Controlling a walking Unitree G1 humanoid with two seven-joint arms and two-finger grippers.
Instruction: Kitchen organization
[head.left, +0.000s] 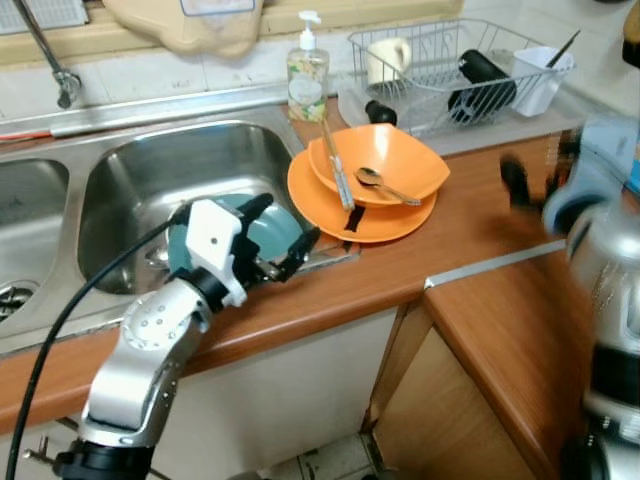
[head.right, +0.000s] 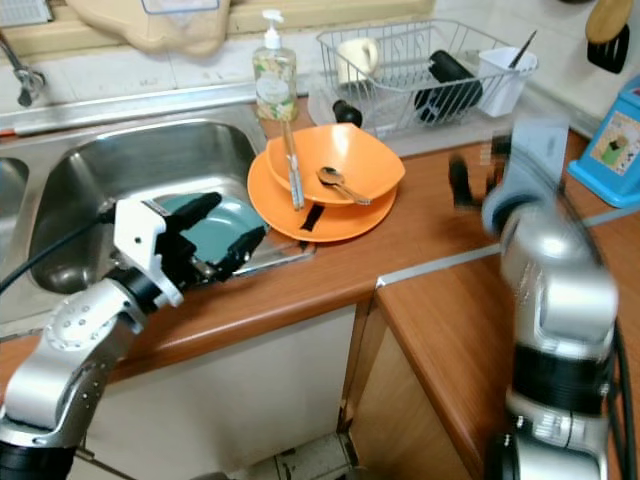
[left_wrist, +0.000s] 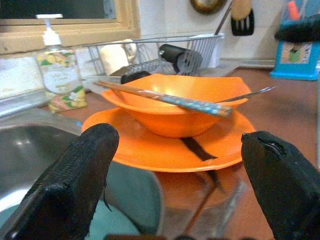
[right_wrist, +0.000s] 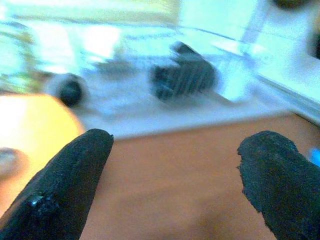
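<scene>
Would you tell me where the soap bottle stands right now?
In the left eye view the soap bottle stands upright at the back of the counter, between the sink and the dish rack, behind the orange bowl.

The wooden counter (head.left: 470, 235) carries an orange plate (head.left: 330, 215); a dish rack (head.left: 440, 70) behind; a soap bottle (head.left: 307, 75).

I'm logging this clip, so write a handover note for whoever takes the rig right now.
Left gripper: fingers open, holding nothing, over the sink's right edge above a teal plate.
Right gripper: open, empty, blurred, above the counter near the dish rack.
Orange bowl sits on an orange plate, holding a spoon and chopsticks.
Nothing picked up yet; all sorting remains.
</scene>
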